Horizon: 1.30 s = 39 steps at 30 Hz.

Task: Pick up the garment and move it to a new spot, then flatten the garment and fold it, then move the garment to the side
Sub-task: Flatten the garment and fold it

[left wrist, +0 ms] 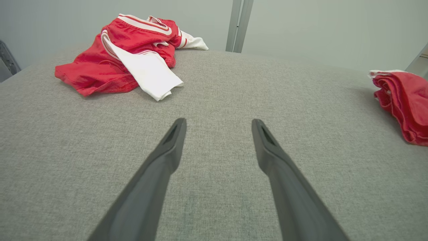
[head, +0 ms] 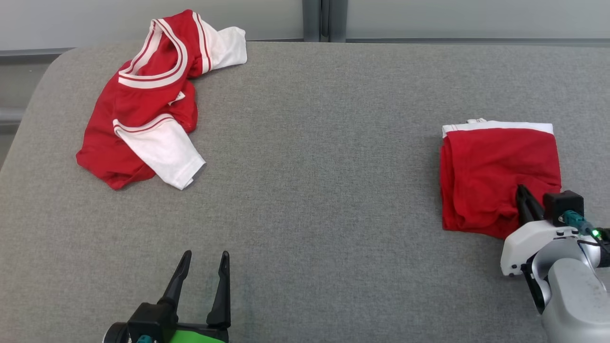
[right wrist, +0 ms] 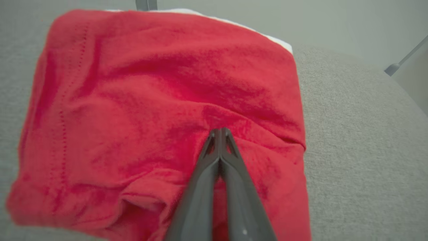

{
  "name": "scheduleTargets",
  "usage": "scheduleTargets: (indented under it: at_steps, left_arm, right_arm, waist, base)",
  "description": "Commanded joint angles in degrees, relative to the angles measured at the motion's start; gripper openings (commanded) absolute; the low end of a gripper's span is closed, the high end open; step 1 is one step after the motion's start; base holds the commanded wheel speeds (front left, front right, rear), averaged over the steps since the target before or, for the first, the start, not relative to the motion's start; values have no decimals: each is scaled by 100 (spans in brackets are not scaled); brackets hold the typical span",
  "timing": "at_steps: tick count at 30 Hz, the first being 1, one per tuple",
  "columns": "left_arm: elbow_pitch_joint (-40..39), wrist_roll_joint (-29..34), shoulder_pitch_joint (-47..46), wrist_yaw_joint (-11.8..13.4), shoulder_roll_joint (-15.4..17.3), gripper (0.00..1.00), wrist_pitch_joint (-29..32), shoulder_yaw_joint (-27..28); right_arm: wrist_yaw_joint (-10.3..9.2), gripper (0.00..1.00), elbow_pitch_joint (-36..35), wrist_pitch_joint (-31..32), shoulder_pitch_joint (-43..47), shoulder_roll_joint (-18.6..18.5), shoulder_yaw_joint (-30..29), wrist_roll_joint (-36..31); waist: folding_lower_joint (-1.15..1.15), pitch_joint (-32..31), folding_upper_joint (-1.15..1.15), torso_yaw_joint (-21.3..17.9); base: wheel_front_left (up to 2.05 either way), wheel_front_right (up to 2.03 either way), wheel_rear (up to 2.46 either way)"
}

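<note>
Right wrist view: pinching top layer of folded red garment (right wrist: 133, 83) in right claw (right wrist: 219, 131) — may unfold if dragged. With left claw (left wrist: 217, 123) open, empty.

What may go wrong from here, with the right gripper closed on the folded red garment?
1. The right gripper seems to pinch only the top layer of the folded garment; lifting may pull the fold open.
2. The left gripper stands open and far away over the grey surface, so one grip point carries everything and the cloth may sag.
</note>
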Motion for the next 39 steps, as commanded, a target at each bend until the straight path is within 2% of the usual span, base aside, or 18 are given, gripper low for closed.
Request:
scheduleTargets:
  at_steps: [1, 6, 12, 25, 27, 32, 34, 37, 39]
  left_arm:
    - [-35, 22, 39, 32, 15, 100, -2, 26]
    - [-51, 55, 5, 0, 15, 100, -2, 17]
    - [-49, 89, -46, -16, 15, 100, -2, 6]
    - [17, -10, 195, 54, 15, 100, -3, -27]
    - [5, -21, 256, 81, 15, 100, -3, 21]
    - [-46, 21, 449, 118, 15, 100, -3, 172]
    - [-58, 72, 515, 108, 15, 100, -2, 246]
    - [-63, 125, 532, 72, 15, 100, -2, 364]
    - [-57, 134, 531, 46, 15, 100, -2, 436]
  right_arm:
    - [-8, 0, -122, -36, 150, 37, 104, 125]
    - [-8, 0, -515, -36, 433, 129, 495, 297]
    - [-8, 0, -648, -37, 436, 296, 861, 272]
    - [-8, 0, -123, -38, 558, 608, 1265, 181]
    - [-8, 0, -269, -38, 674, 632, 1327, 324]
    - [-8, 0, -1186, -38, 1179, 518, 1158, 549]
    - [-8, 8, -1667, -38, 1424, 437, 1035, 572]
    - [-8, 43, -2489, -38, 1767, 306, 752, 627]
    - [-8, 100, -2979, -37, 2023, 241, 570, 704]
  waist:
    - [0, -14, 0, -50]
    - [0, -14, 0, -107]
    - [0, -6, 0, -98]
    - [0, -428, 0, 71]
    - [0, -579, 0, 52]
    - [0, -953, 0, -83]
    - [0, -1060, 0, -150]
    - [0, -1163, 0, -238]
    - [0, -1224, 0, -282]
  base:
    - [0, 0, 0]
    - [0, 0, 0]
    - [0, 0, 0]
    - [0, 0, 0]
    - [0, 0, 0]
    - [0, 0, 0]
    - [0, 0, 0]
    - [0, 0, 0]
    - [0, 0, 0]
